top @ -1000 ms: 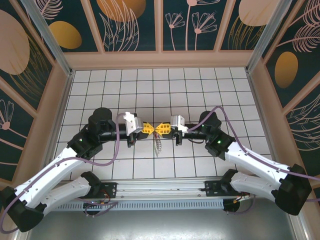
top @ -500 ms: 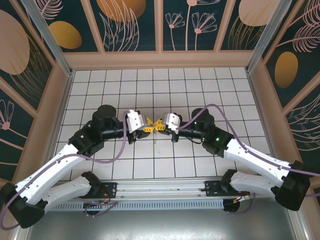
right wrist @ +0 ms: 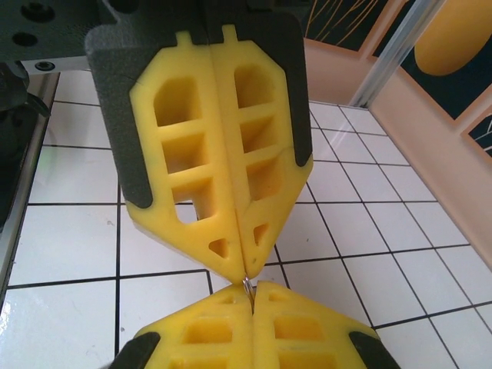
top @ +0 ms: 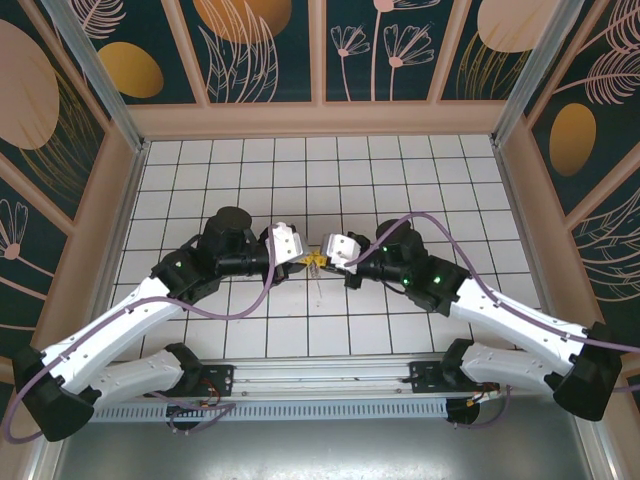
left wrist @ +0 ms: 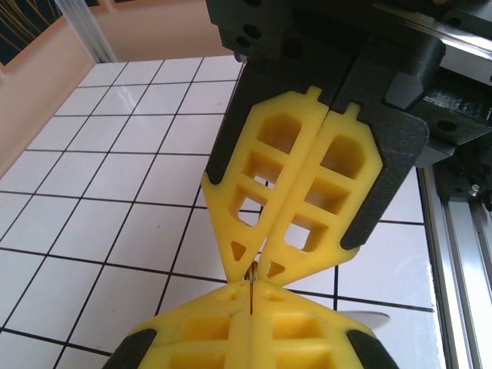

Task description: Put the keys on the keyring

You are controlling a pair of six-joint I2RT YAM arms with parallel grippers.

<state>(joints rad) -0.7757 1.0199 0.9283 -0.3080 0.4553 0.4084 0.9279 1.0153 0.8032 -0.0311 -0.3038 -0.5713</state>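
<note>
My left gripper (top: pixel 307 262) and right gripper (top: pixel 322 260) meet tip to tip above the middle of the tiled floor. Both are shut. A thin silvery metal edge, which I take for the keyring (right wrist: pixel 247 284), is pinched where the tips meet. In the left wrist view it is a dark sliver of keyring (left wrist: pixel 251 278) between my left gripper (left wrist: pixel 251 295) and the right gripper (left wrist: pixel 257 270) pointing down at it. In the right wrist view, my right gripper (right wrist: pixel 252 293) faces the left gripper (right wrist: pixel 242 270). From above, the keyring (top: pixel 319 288) hangs below the tips as a thin line. The keys are hidden.
White tiled floor (top: pixel 400 180) spreads behind and beside the arms, fenced by tan walls (top: pixel 320 120). A metal rail (top: pixel 320 378) with the arm bases runs along the near edge. Purple cables (top: pixel 250 300) loop off both wrists.
Both wrists have drawn in towards each other and tilted, so the yellow tips now sit closer and lower. The hanging piece now looks thinner, turned edge-on.
</note>
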